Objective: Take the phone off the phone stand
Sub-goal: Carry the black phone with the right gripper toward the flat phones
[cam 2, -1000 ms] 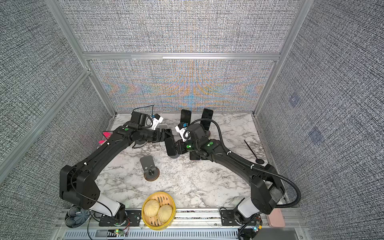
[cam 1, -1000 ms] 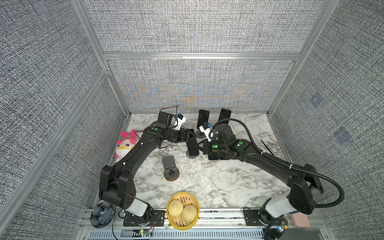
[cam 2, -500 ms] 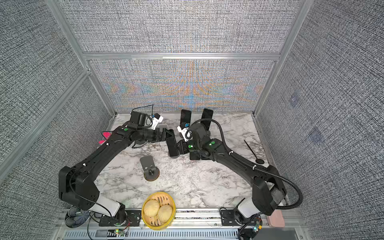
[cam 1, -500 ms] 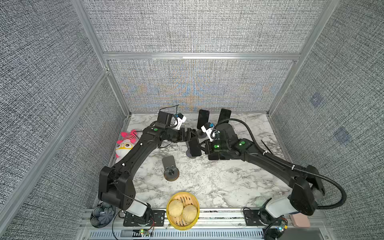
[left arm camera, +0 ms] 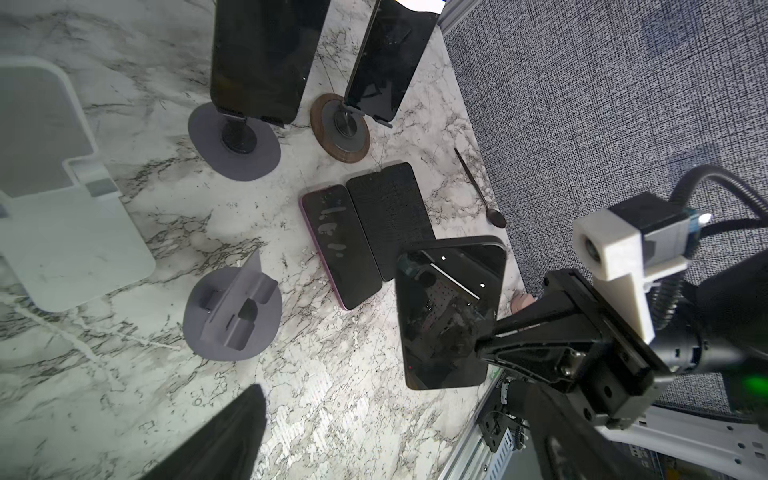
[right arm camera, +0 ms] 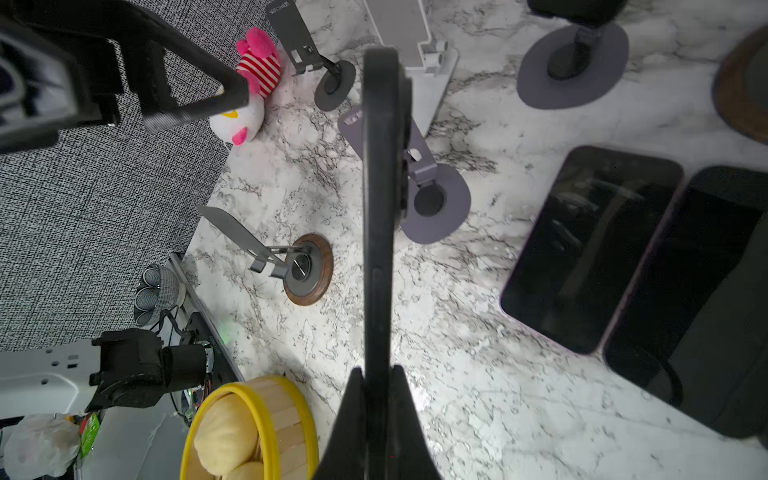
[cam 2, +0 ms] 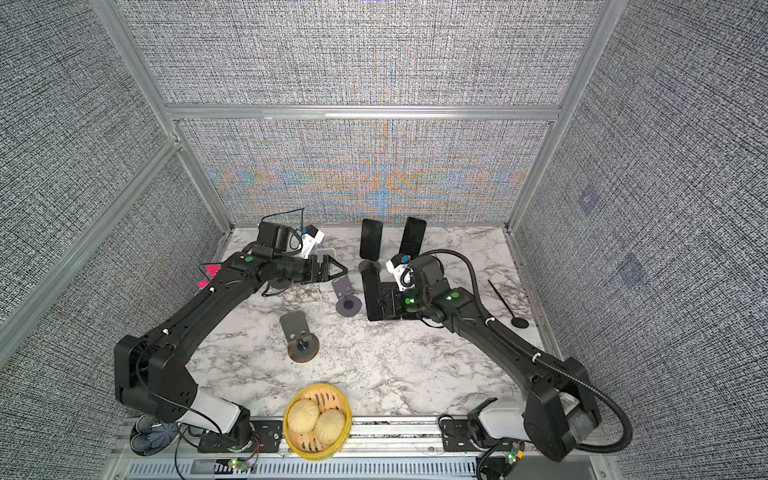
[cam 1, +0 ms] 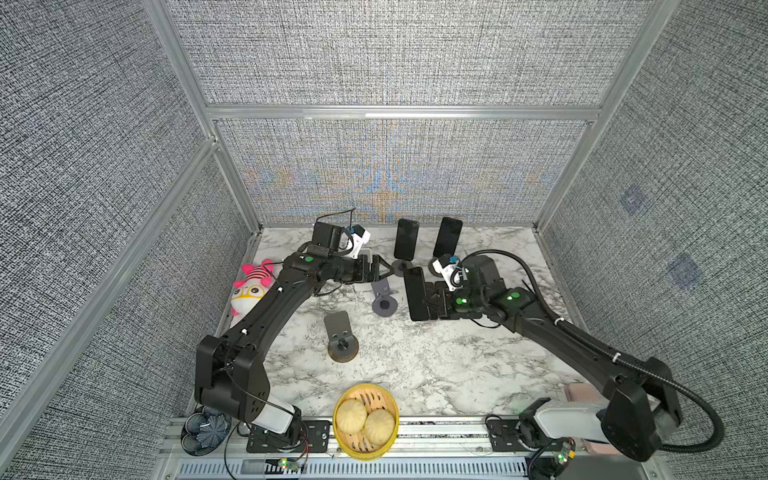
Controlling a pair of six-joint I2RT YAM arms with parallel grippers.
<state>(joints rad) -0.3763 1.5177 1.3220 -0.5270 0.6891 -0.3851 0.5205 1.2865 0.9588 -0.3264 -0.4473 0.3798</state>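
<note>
While the right gripper (right arm camera: pixel 376 376) clamps the phone (right arm camera: pixel 380 208), it seems off the stand (right arm camera: pixel 440 203).

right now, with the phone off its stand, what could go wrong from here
The phone is pinched near one end by the right end effector, so it could pivot or slip. Two phones lie flat close by; setting it down might scrape them. The open left end effector hovers by the empty stand and could tip it.
</note>
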